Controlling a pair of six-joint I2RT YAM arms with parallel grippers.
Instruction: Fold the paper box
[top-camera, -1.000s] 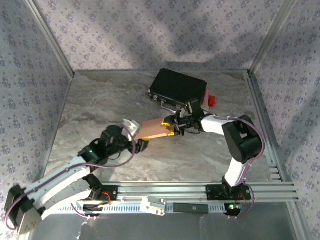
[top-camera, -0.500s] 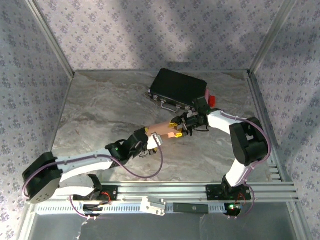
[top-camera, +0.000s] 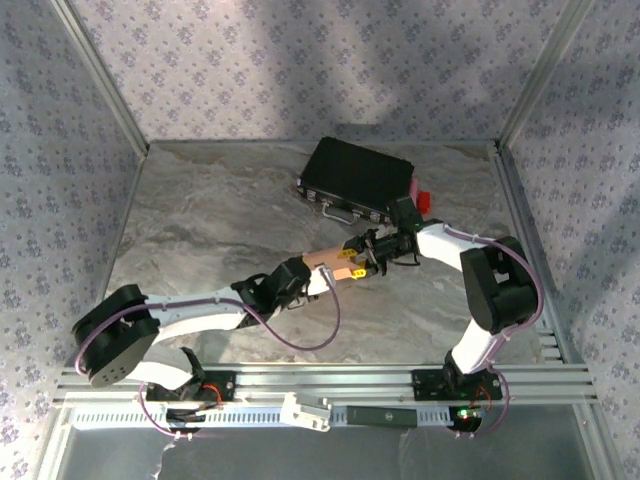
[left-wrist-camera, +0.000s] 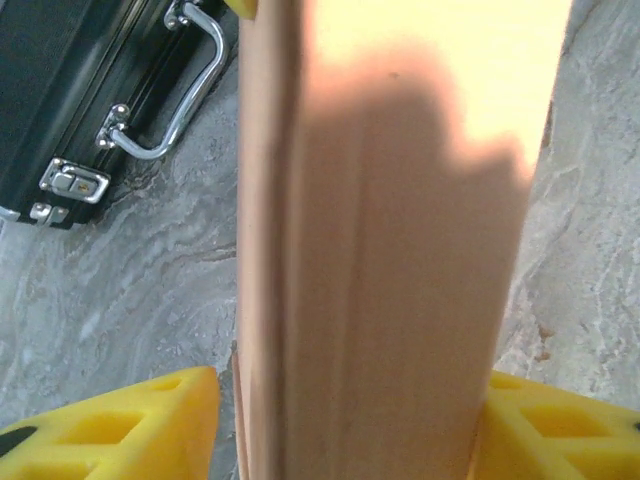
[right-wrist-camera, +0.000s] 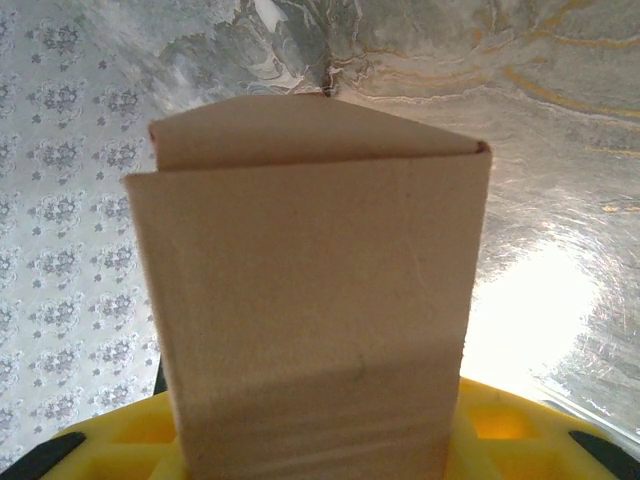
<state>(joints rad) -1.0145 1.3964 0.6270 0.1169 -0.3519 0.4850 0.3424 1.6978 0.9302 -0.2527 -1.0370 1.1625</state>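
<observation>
Surface: grey marbled tabletop (top-camera: 200, 220), walled on three sides by lilac floral-patterned panels (top-camera: 300, 60).

Bystanders: black hard case with metal latches and a chrome handle (top-camera: 355, 175) lies at the back of the table. A small red object (top-camera: 424, 200) sits at its right end. Both are apart from the work.

Task item: salmon-pink thin-cardboard paper box (top-camera: 328, 262) is mid-table, in front of the case, and spans the gap between the two arms. It already has the form of a long rectangular sleeve and appears to be off the table.

Right pincer: right gripper (top-camera: 352, 263) is clamped on the box's right end, with a yellow pad showing on either side of the cardboard from above. In its wrist view the box stands straight up out of the yellow finger base.

Left pincer: left gripper (top-camera: 303, 277) brackets the box's left end. In its wrist view the right-hand yellow pad (left-wrist-camera: 560, 425) meets the cardboard. A thin dark gap shows by the other pad (left-wrist-camera: 120, 425), so I cannot tell whether it is clamped.

Far end: in the right wrist view an end flap (right-wrist-camera: 300, 125) leans over the opening and looks not tucked home.

Step (judgement): body formed; the ends are being closed, with one arm bracing.

Next (judgement): hold one end steady and press the loose flap square into its slot. The board is thin, so go gently and avoid twisting between the arms.
</observation>
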